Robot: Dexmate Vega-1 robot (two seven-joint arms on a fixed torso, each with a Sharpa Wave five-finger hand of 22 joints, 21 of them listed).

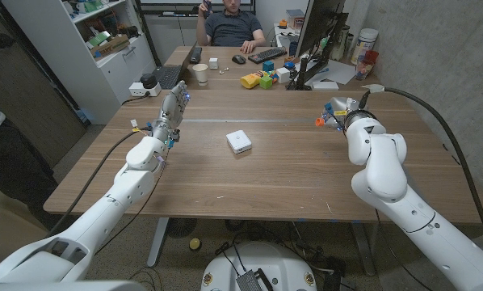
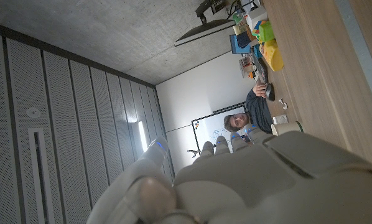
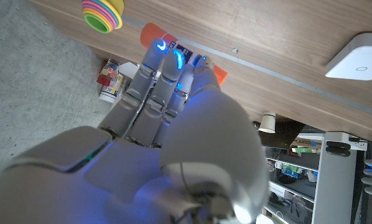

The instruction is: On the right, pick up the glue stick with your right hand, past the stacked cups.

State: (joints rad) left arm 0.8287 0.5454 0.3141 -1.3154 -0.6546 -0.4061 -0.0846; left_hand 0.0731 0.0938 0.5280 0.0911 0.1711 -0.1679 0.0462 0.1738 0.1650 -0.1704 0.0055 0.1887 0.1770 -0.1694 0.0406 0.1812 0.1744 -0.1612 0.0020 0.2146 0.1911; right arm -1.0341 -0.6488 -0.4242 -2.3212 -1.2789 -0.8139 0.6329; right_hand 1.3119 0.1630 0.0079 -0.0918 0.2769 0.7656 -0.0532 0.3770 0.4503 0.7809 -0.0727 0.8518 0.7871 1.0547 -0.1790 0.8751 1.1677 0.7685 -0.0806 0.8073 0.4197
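Glue stick [image 3: 216,73], orange with a white label, is at the far right, by our right hand's fingers, with the wooden table [image 1: 249,182] beneath. Going left to right: our left hand [image 1: 170,113] stands raised over the left half, fingers straight and close together, holding nothing, well out of the way. A small white box [image 1: 239,141] sits mid-table with bare wood around it. Our right hand [image 1: 338,111] is at the stick; whether its fingers [image 3: 163,68] already clamp it we cannot tell. The stacked cups [image 3: 102,14] stand just beyond, close to the table's edge, so a sliding grip could roll the stick or knock the cups off.
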